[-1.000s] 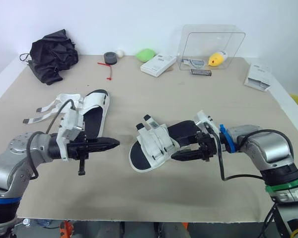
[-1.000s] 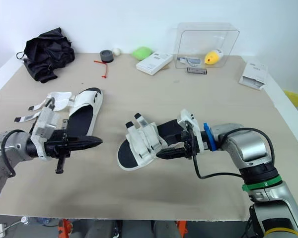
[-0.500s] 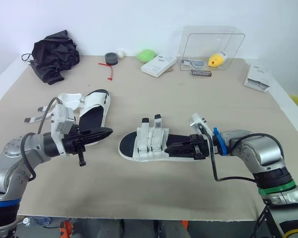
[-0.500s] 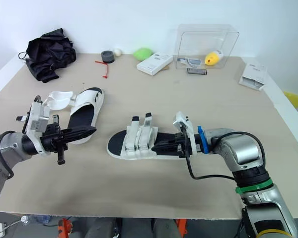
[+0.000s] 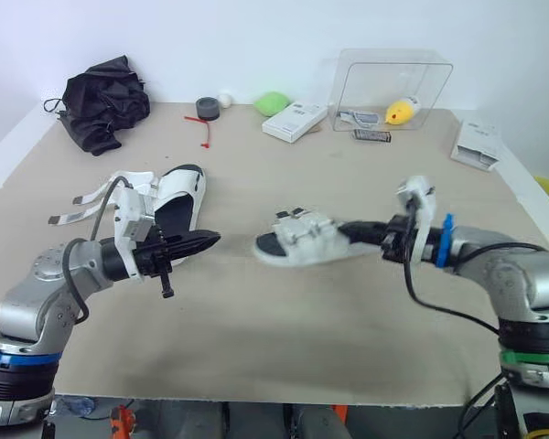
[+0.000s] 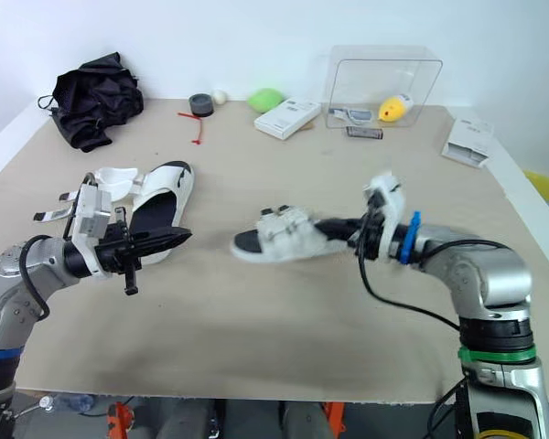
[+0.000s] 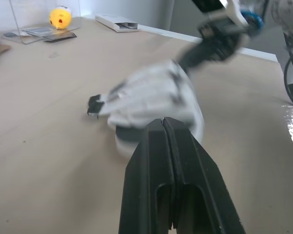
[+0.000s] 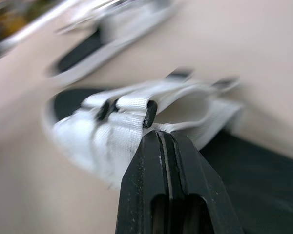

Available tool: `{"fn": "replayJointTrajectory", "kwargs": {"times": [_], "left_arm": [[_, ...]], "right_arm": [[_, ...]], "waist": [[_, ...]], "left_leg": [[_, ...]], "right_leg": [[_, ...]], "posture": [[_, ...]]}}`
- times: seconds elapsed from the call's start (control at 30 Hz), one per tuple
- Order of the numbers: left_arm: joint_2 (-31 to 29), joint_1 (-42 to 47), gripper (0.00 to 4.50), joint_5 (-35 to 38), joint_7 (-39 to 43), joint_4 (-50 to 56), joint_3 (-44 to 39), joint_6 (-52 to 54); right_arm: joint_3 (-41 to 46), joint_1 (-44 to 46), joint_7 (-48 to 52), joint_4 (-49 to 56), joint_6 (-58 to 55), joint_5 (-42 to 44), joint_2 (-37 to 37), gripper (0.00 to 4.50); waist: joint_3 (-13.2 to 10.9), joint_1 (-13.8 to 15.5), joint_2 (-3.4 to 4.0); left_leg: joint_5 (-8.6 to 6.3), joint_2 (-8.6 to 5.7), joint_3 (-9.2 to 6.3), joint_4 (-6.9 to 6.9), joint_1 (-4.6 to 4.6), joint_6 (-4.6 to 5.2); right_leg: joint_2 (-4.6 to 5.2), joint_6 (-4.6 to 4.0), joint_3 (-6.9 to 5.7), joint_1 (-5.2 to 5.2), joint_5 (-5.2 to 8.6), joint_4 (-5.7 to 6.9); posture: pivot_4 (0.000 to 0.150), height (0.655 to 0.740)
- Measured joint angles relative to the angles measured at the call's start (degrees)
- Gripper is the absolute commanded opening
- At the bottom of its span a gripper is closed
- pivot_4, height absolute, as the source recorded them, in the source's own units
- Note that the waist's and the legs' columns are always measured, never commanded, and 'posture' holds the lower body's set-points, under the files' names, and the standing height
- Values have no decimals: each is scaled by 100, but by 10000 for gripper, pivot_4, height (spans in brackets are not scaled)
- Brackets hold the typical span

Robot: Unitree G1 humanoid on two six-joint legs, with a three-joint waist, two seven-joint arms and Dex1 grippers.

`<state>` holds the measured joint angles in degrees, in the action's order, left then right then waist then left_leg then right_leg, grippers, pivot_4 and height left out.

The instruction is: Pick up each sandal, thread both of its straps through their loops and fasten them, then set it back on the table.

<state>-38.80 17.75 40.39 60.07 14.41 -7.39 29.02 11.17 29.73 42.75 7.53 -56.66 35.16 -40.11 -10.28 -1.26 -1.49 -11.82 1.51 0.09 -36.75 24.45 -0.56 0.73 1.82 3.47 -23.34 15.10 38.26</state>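
Observation:
A white-strapped sandal with a black footbed (image 5: pixel 302 242) hangs blurred just above the table centre, straps across its front. My right gripper (image 5: pixel 355 232) reaches into it from the right and is shut on it; in the right wrist view the closed fingertips (image 8: pixel 158 135) sit right at a white strap (image 8: pixel 118 111). The second sandal (image 5: pixel 172 203) lies at the left with its loose straps (image 5: pixel 73 206) spread out. My left gripper (image 5: pixel 210 241) is shut and empty, hovering just right of that sandal and pointing at the lifted one (image 7: pixel 151 102).
Along the back edge are a black cloth (image 5: pixel 101 96), a tape roll (image 5: pixel 206 107), a green object (image 5: pixel 273 101), a white box (image 5: pixel 293 119) and a clear case (image 5: pixel 389 87) with a yellow toy (image 5: pixel 401 112). Another white box (image 5: pixel 476 142) lies far right.
The right gripper went from open to shut, then swung the sandal up and to the right off the table. The left gripper shifted slightly and stays shut.

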Motion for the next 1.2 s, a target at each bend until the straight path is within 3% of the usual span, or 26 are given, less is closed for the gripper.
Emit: {"fn": "replayJointTrajectory", "kwargs": {"times": [0.2, 0.4, 0.63, 0.73, 0.83, 1.0, 1.2], "left_arm": [[139, 173, 0, -13, 63, -187, 155, -29], [212, 356, 0, -67, 172, -369, 310, -52], [325, 448, 0, -161, 214, -471, 418, -115], [367, 446, 0, -161, 224, -463, 492, -115], [350, 406, 0, -160, 210, -456, 467, -114], [345, 332, 0, -154, 156, -363, 453, -112], [315, 283, 0, -132, 121, -247, 413, -86]], "right_arm": [[1112, -70, -1641, 70, -398, -292, 96, 754], [1426, -43, -3064, 405, -747, -666, 754, 754], [550, 120, -3902, 839, -1043, -919, 2004, 754], [176, 304, -3798, 749, -963, -938, 2123, 754], [220, 417, -3664, 540, -917, -942, 2035, 9762], [274, 490, -3401, 390, -946, -894, 1798, 32535], [545, 489, -2655, 362, -1333, -363, 1183, 32535]], "waist": [[0, 4, 1], [0, -70, 1], [1, -172, 2], [1, -156, 2], [1, -98, 2], [1, -121, 2], [1, -125, 2]], "left_leg": [[1, -1, 1, 5, 8, -1], [2, 5, 5, 5, -3, -2], [7, 27, 11, 6, -21, -4], [10, 26, 15, 5, -20, -5], [11, 21, 20, 1, -12, -5], [10, 17, 21, 1, -11, -4], [11, 16, 21, 1, -12, -4]], "right_leg": [[0, 1, 0, -5, 1, 0], [-23, -9, 25, -8, -14, 1], [-57, -24, 45, -12, -26, 15], [-57, -25, 42, -12, -27, 19], [-39, -16, 32, -9, -22, 18], [-31, -2, 47, -10, -28, 9], [-37, -5, 45, -10, -30, 10]], "posture": [[1500, 7400], [1500, 7400], [1500, 7400], [1500, 7400], [1500, 7400], [1500, 7400], [1500, 7400]]}}
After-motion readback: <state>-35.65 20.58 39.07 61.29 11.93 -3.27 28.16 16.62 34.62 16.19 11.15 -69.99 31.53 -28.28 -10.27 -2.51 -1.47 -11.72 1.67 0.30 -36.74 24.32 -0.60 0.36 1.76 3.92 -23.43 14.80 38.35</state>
